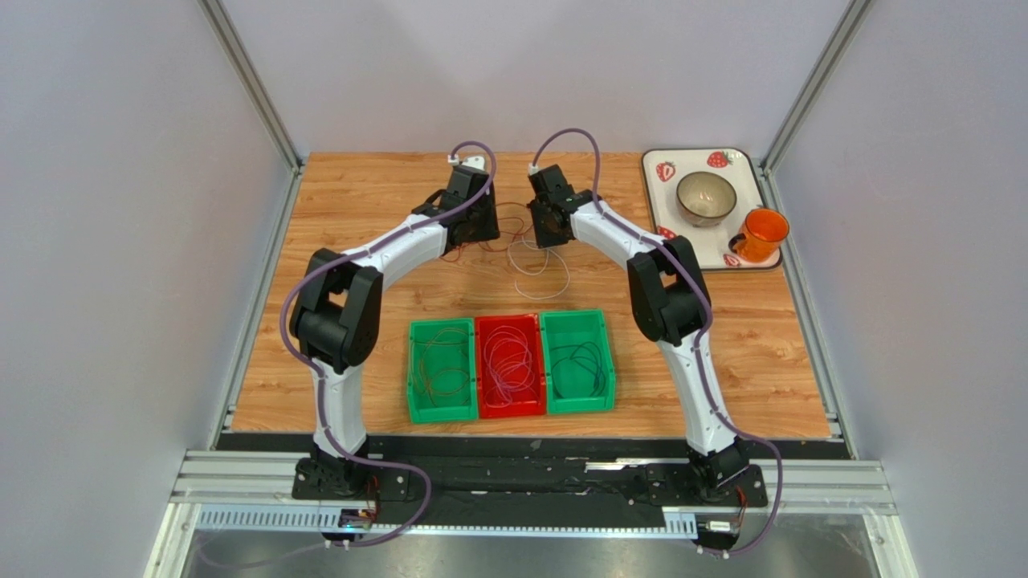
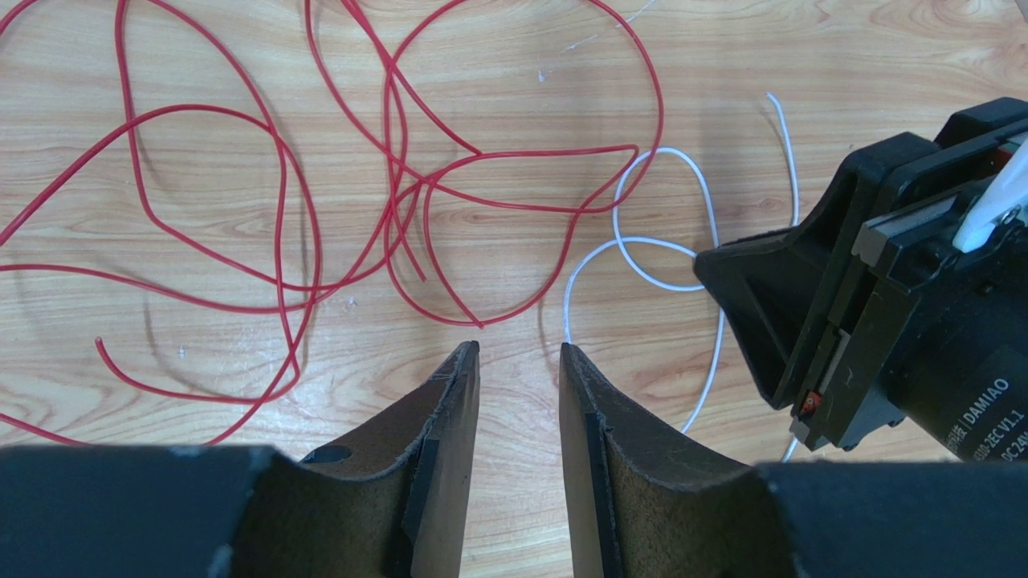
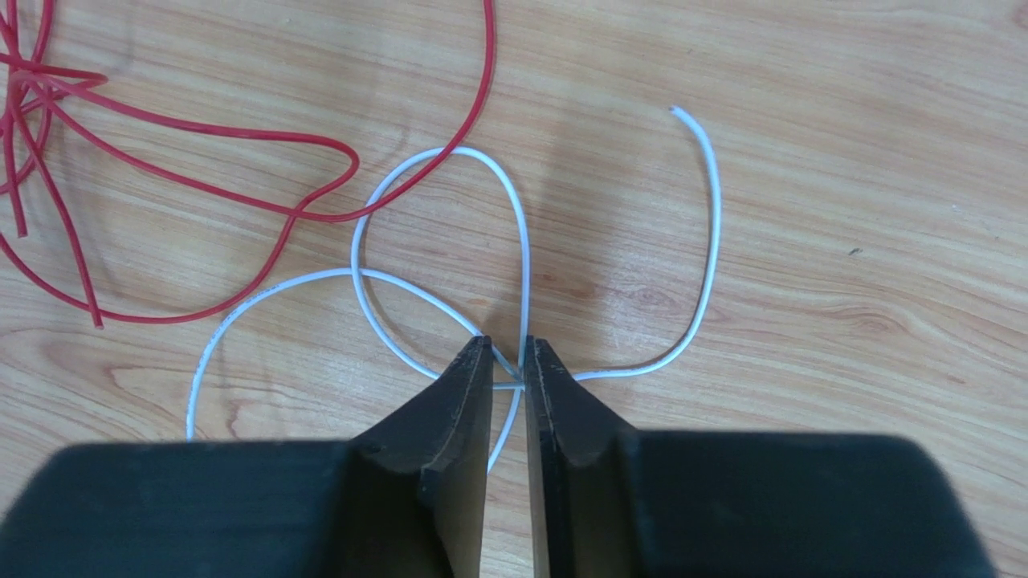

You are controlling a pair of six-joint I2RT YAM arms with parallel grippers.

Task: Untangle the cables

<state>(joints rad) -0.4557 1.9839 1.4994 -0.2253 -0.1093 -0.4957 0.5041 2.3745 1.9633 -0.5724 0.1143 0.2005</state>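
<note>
– Three bins along the near edge on my overhead feed, correct?
– Correct. Left green bin (image 1: 414,373), red bin (image 1: 513,411) in the middle, right green bin (image 1: 608,361), side by side in a row with their walls touching. Each holds coiled cables: brownish loops (image 1: 444,367) in the left one, red and pale loops (image 1: 512,361) in the red one, dark loops (image 1: 580,361) in the right one.
– Loose ones?
– Past the bins, mid table (image 1: 748,361), toward the far edge. I see a red cable (image 2: 555,152) sprawled in several overlapping loops, and a white cable (image 3: 526,241) just right of it. One red strand crosses the white loop; I can't tell which lies on top.
– Left side?
– Left gripper (image 2: 519,352) points down at bare wood on the near side of the red tangle. Fingers are apart, nothing between them.
– Right?
– Right gripper (image 3: 508,352) is pinched on the white cable where the strand crosses itself. Its fingertips nearly meet, with the wire between them. On my left wrist camera it sits close by on the right, and part of the white loop lies between the two grippers.
– Anything further back?
– Far right corner: a strawberry-print tray (image 1: 652,163) with a metal bowl (image 1: 706,196) and an orange cup (image 1: 763,231) on it, well apart from the cables.
</note>
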